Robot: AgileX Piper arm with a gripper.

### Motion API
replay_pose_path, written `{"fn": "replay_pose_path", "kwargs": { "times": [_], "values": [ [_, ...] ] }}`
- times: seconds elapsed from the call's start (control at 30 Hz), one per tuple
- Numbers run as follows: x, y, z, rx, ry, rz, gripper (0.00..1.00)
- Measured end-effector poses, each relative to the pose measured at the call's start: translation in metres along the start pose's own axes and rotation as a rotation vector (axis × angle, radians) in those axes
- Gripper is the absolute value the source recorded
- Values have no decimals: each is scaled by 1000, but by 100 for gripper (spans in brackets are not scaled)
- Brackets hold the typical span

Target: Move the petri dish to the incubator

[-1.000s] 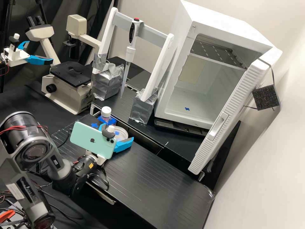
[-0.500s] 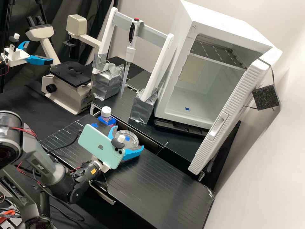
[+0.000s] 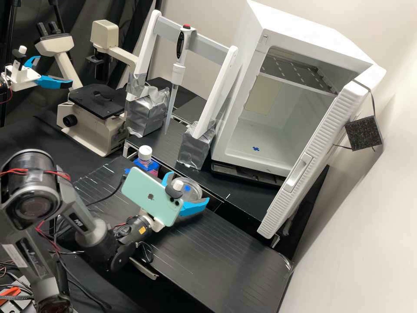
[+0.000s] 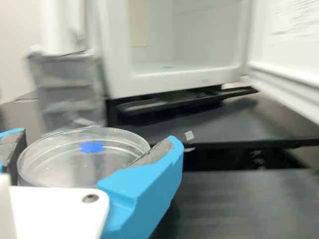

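The tool is grasping the petri dish, its two blue fingers pressing in from opposite sides of the round wall. The dish is staying outside the incubator, showing over the far edge of the near desk. It is lying about level between the fingers, and a blue mark is showing on it. Its base is not touching anything beneath. A pale green phone is riding on the arm just behind the fingers.

The incubator is standing beyond the dish, its door hanging wide open. Inside, a second blue mark is showing on the white floor, and a metal shelf is stretching across above it. A white-capped bottle is standing near the tool, partly hiding behind the phone. Farther back, a pipette is hanging upright from a white frame, whose legs are rising out of two silver-wrapped blocks. A cream microscope is standing beside that frame.
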Motion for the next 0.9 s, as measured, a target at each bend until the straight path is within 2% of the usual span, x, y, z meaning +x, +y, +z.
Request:
{"fn": "replay_pose_path", "kwargs": {
  "times": [0.13,0.3,0.33,0.47,0.63,0.73,0.9],
  "values": [
    [24,20,7,9,-11,83,0],
    [65,47,12,17,14,182,0],
    [77,54,11,15,36,202,0],
    [118,68,8,26,69,210,0],
    [169,80,1,50,72,187,0],
    [194,80,-2,56,59,166,0],
    [237,77,-10,43,43,124,0]
  ]
}}
